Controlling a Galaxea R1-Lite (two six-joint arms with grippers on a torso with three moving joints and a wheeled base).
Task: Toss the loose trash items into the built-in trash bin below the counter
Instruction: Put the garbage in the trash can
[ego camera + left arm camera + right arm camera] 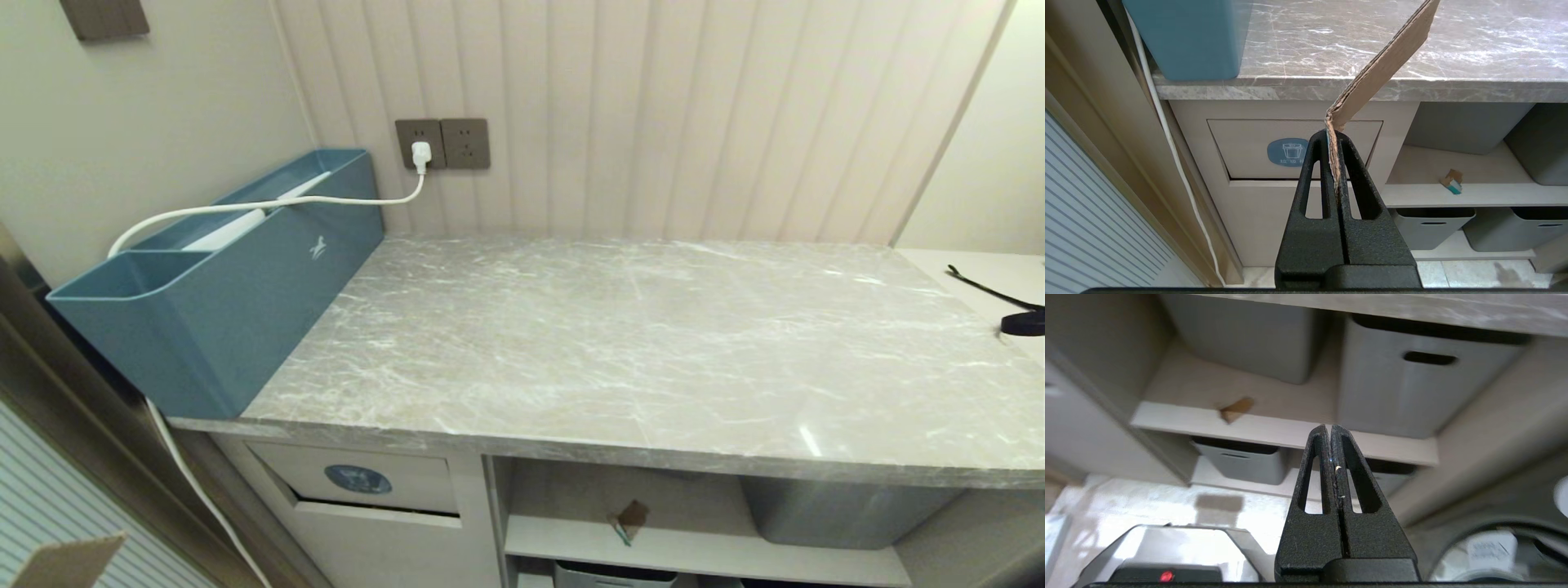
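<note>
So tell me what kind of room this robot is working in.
Probably a home or hotel-room utility nook: a marble-patterned counter against a panelled wall with power sockets, a built-in trash bin in the cabinet below, and grey storage tubs on open shelves.

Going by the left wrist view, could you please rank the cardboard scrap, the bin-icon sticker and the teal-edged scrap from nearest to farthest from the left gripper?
1. Cardboard scrap: clamped in the left gripper.
2. Bin-icon sticker: on the flap just behind.
3. Teal-edged scrap: on the open shelf beside the bin.
</note>
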